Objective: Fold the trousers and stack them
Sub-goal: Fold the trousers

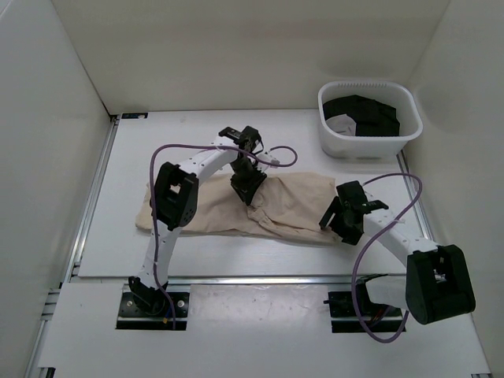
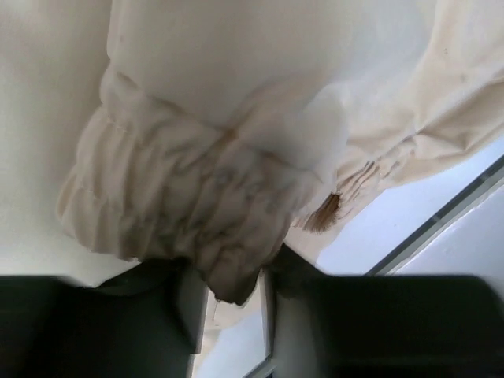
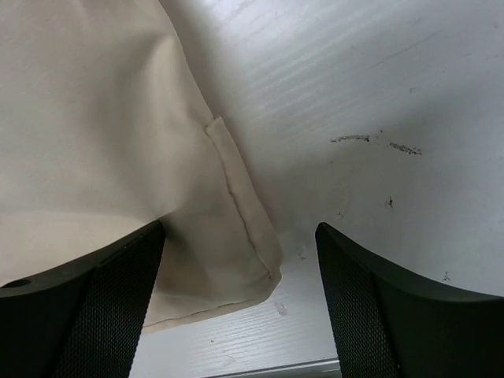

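Mid-fold, likely: left gripper (image 2: pixel 232 290) pinches the trousers' (image 1: pixel 293 206) gathered band; right gripper (image 3: pixel 240 264), spread over their hem, should close.

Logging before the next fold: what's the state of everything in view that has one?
trousers: lying lengthwise on the table, wrinkled, bunched at the middle.
left gripper: shut on the bunched trousers cloth.
right gripper: open, fingers either side of the trousers' right-end corner.
basket: upright, holding dark clothes.
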Available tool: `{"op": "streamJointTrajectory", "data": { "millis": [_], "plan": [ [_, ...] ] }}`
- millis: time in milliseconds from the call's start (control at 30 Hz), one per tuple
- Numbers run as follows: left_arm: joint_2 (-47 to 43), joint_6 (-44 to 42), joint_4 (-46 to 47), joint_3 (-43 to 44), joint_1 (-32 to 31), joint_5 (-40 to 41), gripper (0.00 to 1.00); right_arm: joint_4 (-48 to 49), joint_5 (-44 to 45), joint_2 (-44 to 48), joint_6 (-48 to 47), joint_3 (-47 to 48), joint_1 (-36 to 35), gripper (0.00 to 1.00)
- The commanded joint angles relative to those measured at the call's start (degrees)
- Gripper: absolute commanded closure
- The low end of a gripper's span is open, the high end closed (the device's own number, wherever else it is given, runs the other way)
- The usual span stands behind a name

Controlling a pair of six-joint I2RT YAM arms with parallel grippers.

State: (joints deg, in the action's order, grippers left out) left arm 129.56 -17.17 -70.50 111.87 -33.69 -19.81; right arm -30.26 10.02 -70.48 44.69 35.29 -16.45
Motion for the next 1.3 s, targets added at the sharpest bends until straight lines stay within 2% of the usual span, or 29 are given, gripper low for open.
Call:
{"op": "streamJointTrajectory", "data": {
  "millis": [0,33,67,333,567,600,733,833,867,967,1000,1067,1267],
  "plan": [
    [-3.61,-0.93,0.54,1.68,-0.06,-5.22,0.64,3.54,-2.64,-0.62,0.4,-1.97,0.54,0.18],
    [-4.31,-1.63,0.54,1.68,-0.06,-7.15,0.72,3.54,-2.64,-0.63,0.92,-1.98,0.54,0.18],
    [-4.83,-1.64,1.06,1.68,-0.06,-7.69,0.86,3.54,-2.64,-0.63,0.93,-1.98,0.54,0.18],
    [-9.4,-6.65,-4.91,6.07,-0.06,-13.23,0.86,2.84,-2.64,-1.86,0.4,-1.98,1.68,0.2],
    [-17.14,-11.39,-4.91,-8.32,-0.06,-14.99,0.86,0.3,-2.64,-1.33,-2.05,-1.45,4.23,0.23],
    [-17.67,-12.09,-4.91,-12.52,-0.67,-13.16,0.86,0.29,-2.64,-0.81,-2.58,-1.45,5.8,0.23],
    [-14.78,-11.4,-4.91,-19.13,-0.67,-4.2,0.86,-0.33,-3.96,-0.27,-3.99,-1.45,8.27,0.23],
    [-11.79,-8.06,-2.28,-18.63,1.95,-2.34,0.86,-0.33,-4.57,2.53,-6.88,-0.92,9.41,0.23],
    [-11.0,-7.45,-1.49,-17.67,2.49,-3.03,0.79,0.63,-6.4,3.41,-7.94,-0.92,9.42,0.23],
    [-9.59,-6.65,-0.16,-13.81,2.49,-3.04,0.68,3.09,-9.22,6.31,-11.46,-0.4,9.42,0.18],
    [-9.59,-6.13,-0.16,-13.27,2.49,-3.04,0.61,3.62,-9.84,6.32,-11.99,-0.4,9.94,0.18],
    [-9.06,-5.6,0.45,-12.65,2.49,-3.04,0.58,5.12,-11.86,6.32,-12.69,0.21,10.55,0.15],
    [-9.59,-5.07,0.45,-16.07,2.49,0.03,0.56,11.18,-15.9,-2.72,-13.83,2.24,12.92,0.13]
  ]
}}
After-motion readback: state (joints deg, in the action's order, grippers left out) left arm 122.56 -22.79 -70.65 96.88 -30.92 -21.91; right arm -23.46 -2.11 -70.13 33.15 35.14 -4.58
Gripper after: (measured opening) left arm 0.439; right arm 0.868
